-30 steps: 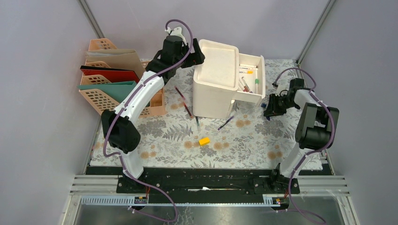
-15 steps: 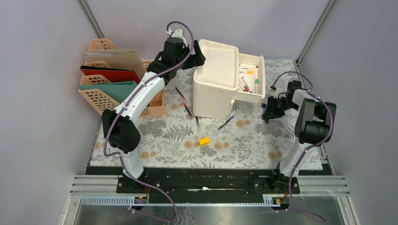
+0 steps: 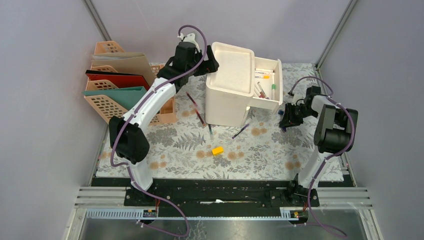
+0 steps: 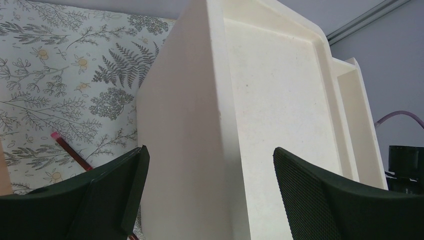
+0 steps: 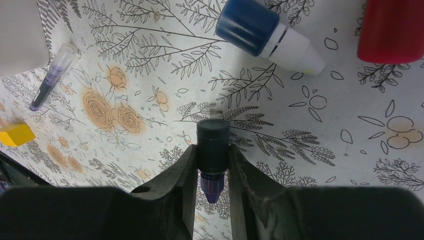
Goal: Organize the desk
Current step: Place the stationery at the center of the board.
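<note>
Movement over the last second is slight: my right pincer (image 5: 212,156) has edged down beside the cream plastic drawer box (image 3: 230,90). It is closed partway on a small dark, purple-capped dropper bottle, which I judge is bound for storage. My left pincer (image 4: 210,170) gapes wide and empty astride that box's left top edge. The box's pulled-out drawer (image 3: 278,82), on the right, holds several pens. The fern-printed cloth tabletop (image 3: 190,145) spreads beneath both arms, with a small yellow block (image 3: 217,150) loose near its middle.

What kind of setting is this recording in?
Probably a lab test cell staged as an office workspace: bare grey walls with metal framing, two robot arms on a black rail, and a cloth-covered desk with folder racks, a white drawer unit and loose pens.
</note>
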`<state>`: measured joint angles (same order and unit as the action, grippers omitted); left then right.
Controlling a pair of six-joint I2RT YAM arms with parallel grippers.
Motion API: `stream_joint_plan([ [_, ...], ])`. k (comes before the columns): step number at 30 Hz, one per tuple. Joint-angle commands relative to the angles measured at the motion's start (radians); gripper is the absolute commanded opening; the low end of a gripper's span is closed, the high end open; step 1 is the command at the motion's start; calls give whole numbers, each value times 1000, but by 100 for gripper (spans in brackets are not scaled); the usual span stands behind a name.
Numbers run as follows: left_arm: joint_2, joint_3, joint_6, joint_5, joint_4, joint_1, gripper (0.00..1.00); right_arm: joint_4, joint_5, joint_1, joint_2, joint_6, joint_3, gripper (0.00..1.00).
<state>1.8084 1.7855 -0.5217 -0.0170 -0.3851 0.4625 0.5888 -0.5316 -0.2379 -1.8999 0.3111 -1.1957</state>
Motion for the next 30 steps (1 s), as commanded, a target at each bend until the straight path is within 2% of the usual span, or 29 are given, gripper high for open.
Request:
stream_joint_plan([
  [1,-63,-11,5,12,65,-1,99,-1,8,6,5,17,-1,2],
  [30,-77,-37,1,37,96,-1,99,-1,8,6,26,17,19,2],
])
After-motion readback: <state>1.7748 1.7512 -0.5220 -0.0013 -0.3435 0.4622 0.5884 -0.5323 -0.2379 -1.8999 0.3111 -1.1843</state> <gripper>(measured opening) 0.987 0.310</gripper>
